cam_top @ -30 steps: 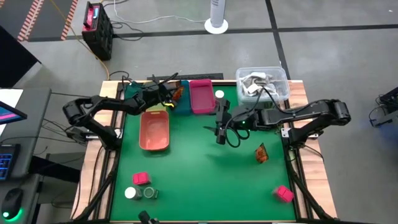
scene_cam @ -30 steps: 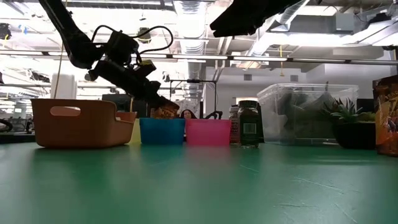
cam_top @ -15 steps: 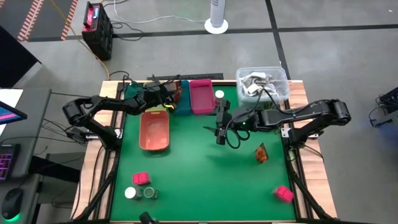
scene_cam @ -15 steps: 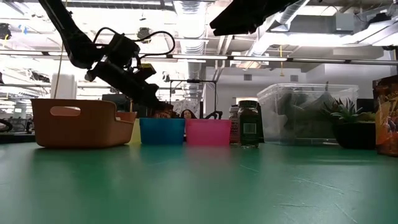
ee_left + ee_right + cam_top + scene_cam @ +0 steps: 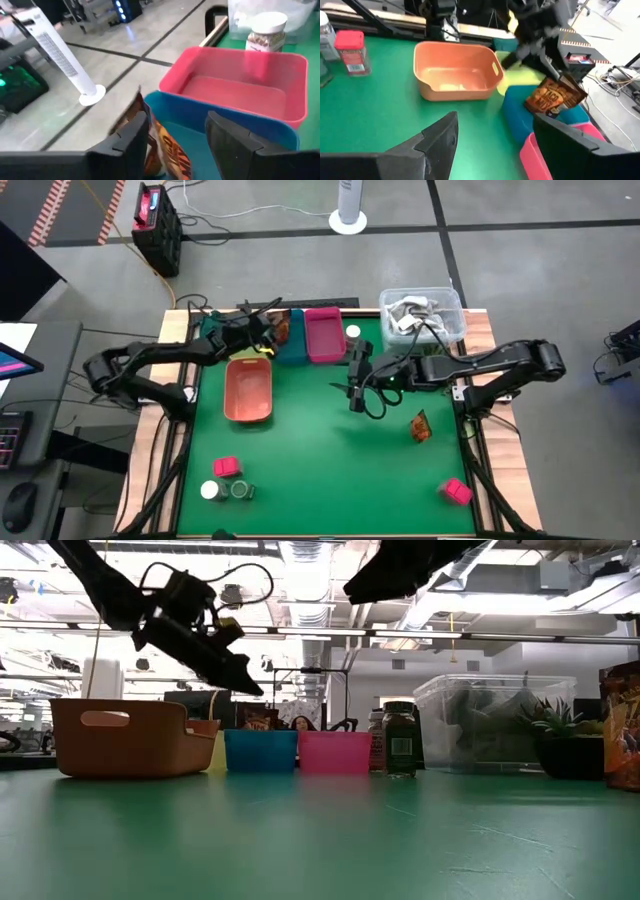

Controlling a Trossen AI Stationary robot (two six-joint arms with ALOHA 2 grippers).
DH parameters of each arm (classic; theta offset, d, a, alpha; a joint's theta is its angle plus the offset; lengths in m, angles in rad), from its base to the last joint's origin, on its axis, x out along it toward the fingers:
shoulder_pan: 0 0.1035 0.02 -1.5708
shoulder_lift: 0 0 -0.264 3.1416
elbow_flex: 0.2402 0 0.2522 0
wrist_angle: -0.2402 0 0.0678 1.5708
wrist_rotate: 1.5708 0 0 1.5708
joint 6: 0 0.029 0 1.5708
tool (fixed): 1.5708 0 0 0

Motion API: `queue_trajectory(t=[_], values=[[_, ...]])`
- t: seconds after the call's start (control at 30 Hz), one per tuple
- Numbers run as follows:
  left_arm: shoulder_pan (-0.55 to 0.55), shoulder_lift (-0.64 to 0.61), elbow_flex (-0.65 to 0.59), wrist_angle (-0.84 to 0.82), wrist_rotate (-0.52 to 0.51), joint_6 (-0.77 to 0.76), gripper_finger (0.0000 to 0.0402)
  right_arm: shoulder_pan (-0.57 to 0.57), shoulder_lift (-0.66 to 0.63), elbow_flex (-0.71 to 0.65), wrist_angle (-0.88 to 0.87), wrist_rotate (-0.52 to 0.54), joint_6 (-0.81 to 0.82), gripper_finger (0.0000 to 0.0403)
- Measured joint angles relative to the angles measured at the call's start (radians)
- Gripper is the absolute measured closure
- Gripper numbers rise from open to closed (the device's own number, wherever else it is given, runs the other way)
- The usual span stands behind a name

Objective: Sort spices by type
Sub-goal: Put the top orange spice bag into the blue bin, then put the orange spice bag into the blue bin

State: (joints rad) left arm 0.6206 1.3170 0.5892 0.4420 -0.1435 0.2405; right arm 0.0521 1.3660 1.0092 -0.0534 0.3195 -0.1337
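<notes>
Left gripper up over the blue tray, fingers apart, crinkly packet just below them, leaning in the tray. Right gripper mid-worktop, fingers wide apart and empty, nearer the other packet.

The right gripper shows its two dark fingers spread well apart over the green table. Ahead sits an orange tray, with a yellow tray just beyond it, then a blue tray and a pink tray. A crinkly brown-orange packet stands tilted in the blue tray. The left gripper hangs above it, apart from it. A pink-capped jar stands near the table's edge.
</notes>
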Motion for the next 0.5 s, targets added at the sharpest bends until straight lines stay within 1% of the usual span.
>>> queue_trajectory(t=[0.1,0.17,0.23,0.33,0.5], values=[[-0.016,-0.052,0.000,-0.009,-0.008,0.017,0.0215,0.000,-0.014,0.000,-0.056,0.001,0.005,0.0117],[-0.043,-0.092,0.000,-0.015,-0.008,0.018,0.0217,0.000,-0.042,0.000,-0.150,0.003,0.034,0.0117],[-0.084,-0.125,0.001,-0.028,-0.007,0.025,0.0218,0.000,-0.080,0.006,-0.258,0.005,0.096,0.0117],[-0.153,-0.157,0.001,-0.064,-0.007,0.024,0.0218,0.000,-0.129,0.021,-0.430,0.007,0.230,0.0117],[-0.250,-0.166,0.000,-0.101,-0.033,0.007,0.0218,0.044,-0.157,0.033,-0.707,0.006,0.418,0.0117]])
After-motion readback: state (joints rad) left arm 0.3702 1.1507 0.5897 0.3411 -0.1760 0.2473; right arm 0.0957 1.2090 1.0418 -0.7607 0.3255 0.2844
